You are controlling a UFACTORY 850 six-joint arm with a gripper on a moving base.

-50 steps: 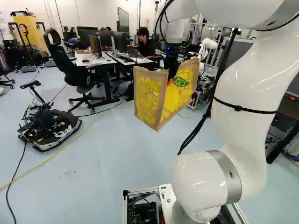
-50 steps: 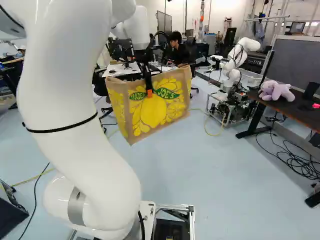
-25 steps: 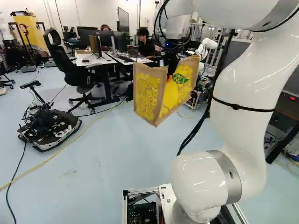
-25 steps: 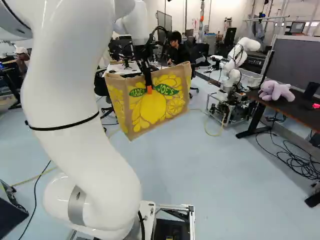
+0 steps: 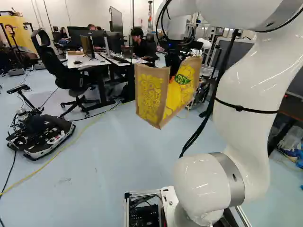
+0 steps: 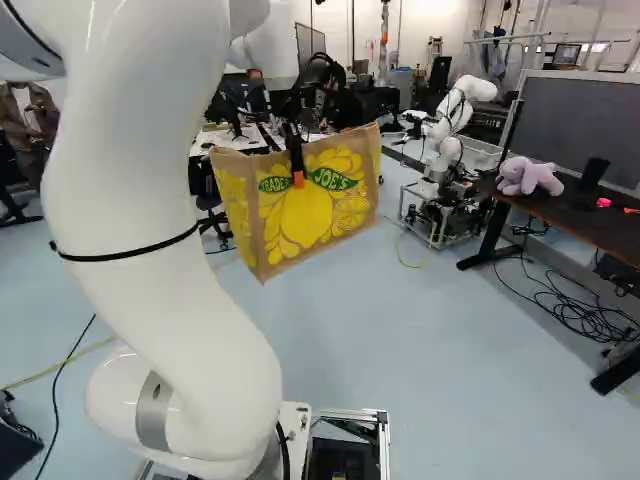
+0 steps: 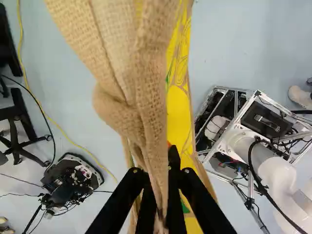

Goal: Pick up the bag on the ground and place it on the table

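Robotics lab for sure, with some office mixed in
There's another robot [image 6: 478, 88], a white arm on a metal-framed base [image 6: 455, 215], plus a low rig [image 5: 40, 135] with exposed electronics on the pale blue floor [image 5: 113, 156]. Loose cables [image 6: 590, 320] sprawl near a dark table [image 6: 575, 213]. Office side: white desks [image 5: 78, 61], monitors [image 5: 113, 42] and a black swivel chair [image 5: 61, 73].

Glossy white arm [image 5: 244, 127], thick rounded tubular links, smooth metallic grey bands [image 5: 232, 179] at joints, thin black strap [image 5: 246, 109] w/ small fastener round one link, black cables [image 5: 163, 23] looping near the wrist. Black gripper [image 6: 297, 176], slim fingers, orange pad [image 6: 299, 181] showing. Base is an open silver metal frame [image 5: 126, 210], dark electronics [image 5: 144, 216] inside, white mounting plate [image 5: 169, 201] with screws.
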